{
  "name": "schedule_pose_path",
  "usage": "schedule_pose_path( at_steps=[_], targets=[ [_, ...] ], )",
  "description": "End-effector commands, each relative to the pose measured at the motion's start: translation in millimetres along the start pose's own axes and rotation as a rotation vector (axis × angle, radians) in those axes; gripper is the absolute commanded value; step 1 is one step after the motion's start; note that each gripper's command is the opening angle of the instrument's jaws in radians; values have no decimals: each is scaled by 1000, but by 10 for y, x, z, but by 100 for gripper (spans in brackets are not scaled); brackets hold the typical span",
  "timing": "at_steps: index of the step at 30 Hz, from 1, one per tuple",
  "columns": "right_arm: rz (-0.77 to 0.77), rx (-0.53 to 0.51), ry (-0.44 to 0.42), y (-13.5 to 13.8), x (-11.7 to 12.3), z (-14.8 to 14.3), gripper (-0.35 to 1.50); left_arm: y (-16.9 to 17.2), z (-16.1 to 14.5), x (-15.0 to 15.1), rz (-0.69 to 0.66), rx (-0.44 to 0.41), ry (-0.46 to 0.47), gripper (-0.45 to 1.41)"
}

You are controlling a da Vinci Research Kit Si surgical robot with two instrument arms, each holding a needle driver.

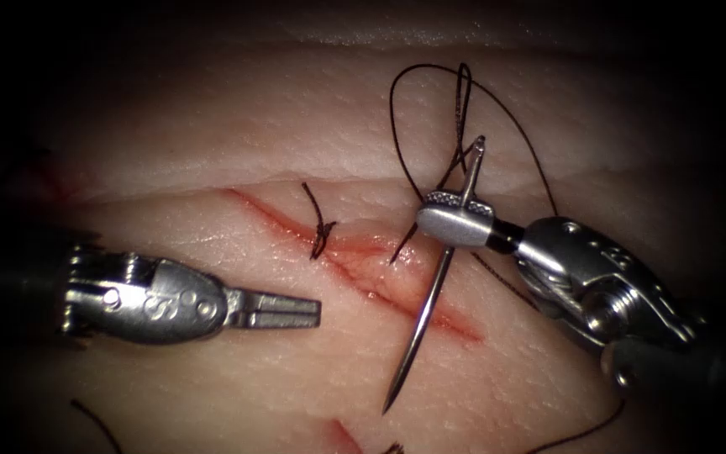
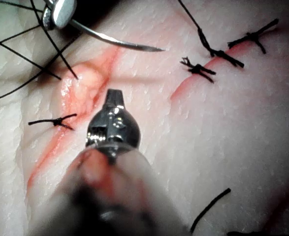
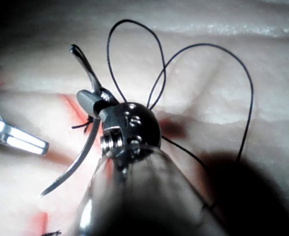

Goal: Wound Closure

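Needle tip [image 1: 390, 406]: we find it nearest the tissue's near edge, free above the tissue, not in it.
Needle [image 1: 430, 307]: stiff, thin, slippery steel; it crosses over the cut from the far right side to the near left side. We judge the flat body behind the mid-curve the safest place to take hold; the point is fragile and should not be clamped.
Left gripper [image 1: 283, 309]: on the left side of the cut, jaws closed together and holding nothing, tips aimed at the cut.
Cut [image 1: 363, 269]: runs diagonally across the tissue [image 1: 212, 134], with red fluid [image 1: 371, 252] along it. We judge the tissue soft and easily torn at the cut's margins.
Tied stitch [image 1: 321, 231]: sits across the cut left of the needle, short ends upright.
Right gripper [image 1: 455, 214]: clamped on the needle near its tail end, well back from the mid-curve.
Thread [image 1: 430, 80]: light and limp, looping from the needle's tail toward the tissue's far edge; we judge it prone to snagging.
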Motion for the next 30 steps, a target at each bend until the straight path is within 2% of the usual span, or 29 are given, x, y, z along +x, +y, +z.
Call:
schedule_pose_path(
  at_steps=[1, 5, 10, 21, 30],
  targets=[
    [-27, -1, 14, 2, -1, 9, -35, -1, 18, -5, 5, -17, -31, -45],
    [-71, -4, 34, 1, -1, 9, -35, 1, 47, -18, 9, -73, -97, -45],
    [-108, -6, 37, -2, -4, 8, -35, -9, 64, -19, 12, -92, -130, -45],
    [-159, -8, 44, -7, -13, 5, -35, -53, 83, -24, 9, -23, -250, -45],
    [-201, -7, 46, -13, -15, 3, -35, -71, 107, -57, 28, -73, -379, -45]
  ],
)
